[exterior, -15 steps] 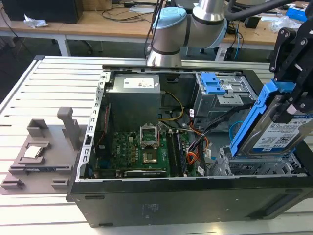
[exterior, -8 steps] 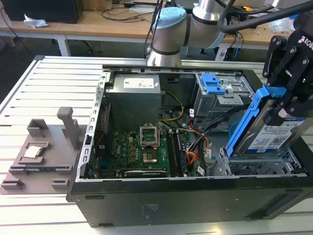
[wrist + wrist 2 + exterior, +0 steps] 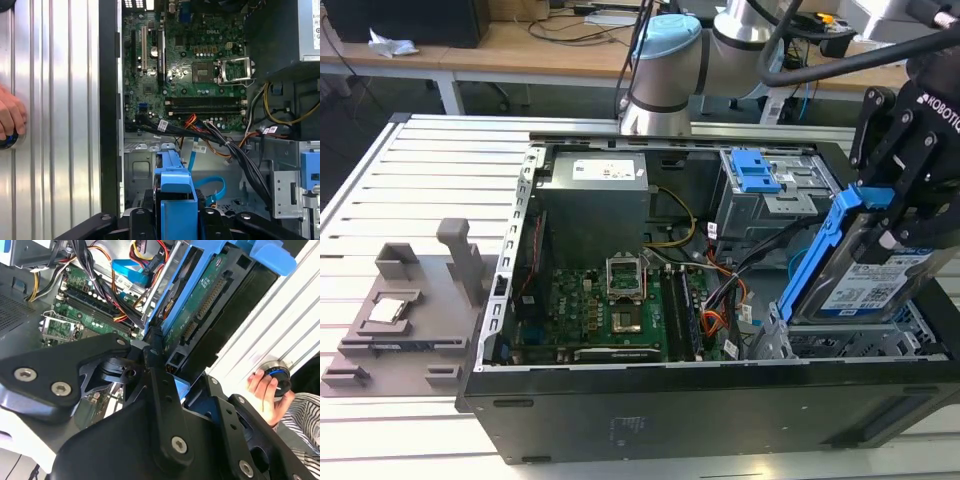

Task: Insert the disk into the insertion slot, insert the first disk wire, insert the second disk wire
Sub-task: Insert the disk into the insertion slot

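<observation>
— Disk (image 3: 865, 285) is the first step, yes? How does it stand?

— It is the step in hand, I would say. The hand (image 3: 898, 212) is pinching the disk by its blue frame. In the exterior view the disk hangs tilted at about three o'clock of the open computer case (image 3: 650, 415). It is just above the insertion slot (image 3: 850, 345) and not yet inside it.

— So what does the move ask for?

— To my judgement, the disk must be made level and lined up with the walls of the slot. The slot looks hardly wider than the frame. The black cables (image 3: 250, 165) pass close beside it and could catch.

— And the wires?

— The second disk wire (image 3: 212, 186) lies as a loose light-blue loop on the floor of the case, near the slot. It does not look plugged into the disk.

— Count for me, please.

— One disk, one slot and one hand on the arm. One light-blue loop, and one grey fixture (image 3: 410, 310) on the table (image 3: 420, 180) at nine o'clock. Also one person, whose fingers (image 3: 10, 115) lie on a round knob (image 3: 276, 377).
</observation>
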`<control>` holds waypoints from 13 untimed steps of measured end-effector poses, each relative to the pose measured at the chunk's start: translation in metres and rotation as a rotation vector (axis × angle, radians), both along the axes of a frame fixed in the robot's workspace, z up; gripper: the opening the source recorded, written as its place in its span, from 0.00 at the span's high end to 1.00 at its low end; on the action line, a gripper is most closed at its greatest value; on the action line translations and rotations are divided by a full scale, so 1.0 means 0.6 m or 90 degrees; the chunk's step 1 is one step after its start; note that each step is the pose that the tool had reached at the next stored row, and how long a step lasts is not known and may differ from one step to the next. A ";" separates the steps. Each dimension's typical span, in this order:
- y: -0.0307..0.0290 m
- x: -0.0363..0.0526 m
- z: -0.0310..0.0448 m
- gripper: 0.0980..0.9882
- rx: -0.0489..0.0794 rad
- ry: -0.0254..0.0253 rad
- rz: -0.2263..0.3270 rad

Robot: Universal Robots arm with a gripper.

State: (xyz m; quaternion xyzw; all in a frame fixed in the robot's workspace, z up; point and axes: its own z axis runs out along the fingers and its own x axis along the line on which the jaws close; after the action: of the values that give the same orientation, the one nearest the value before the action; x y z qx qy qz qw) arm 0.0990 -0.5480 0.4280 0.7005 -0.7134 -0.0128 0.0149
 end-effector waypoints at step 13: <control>0.0000 0.000 -0.065 0.70 0.000 0.0001 0.000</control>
State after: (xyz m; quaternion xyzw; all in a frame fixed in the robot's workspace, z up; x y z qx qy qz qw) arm 0.0988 -0.5480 0.3889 0.7005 -0.7134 -0.0129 0.0150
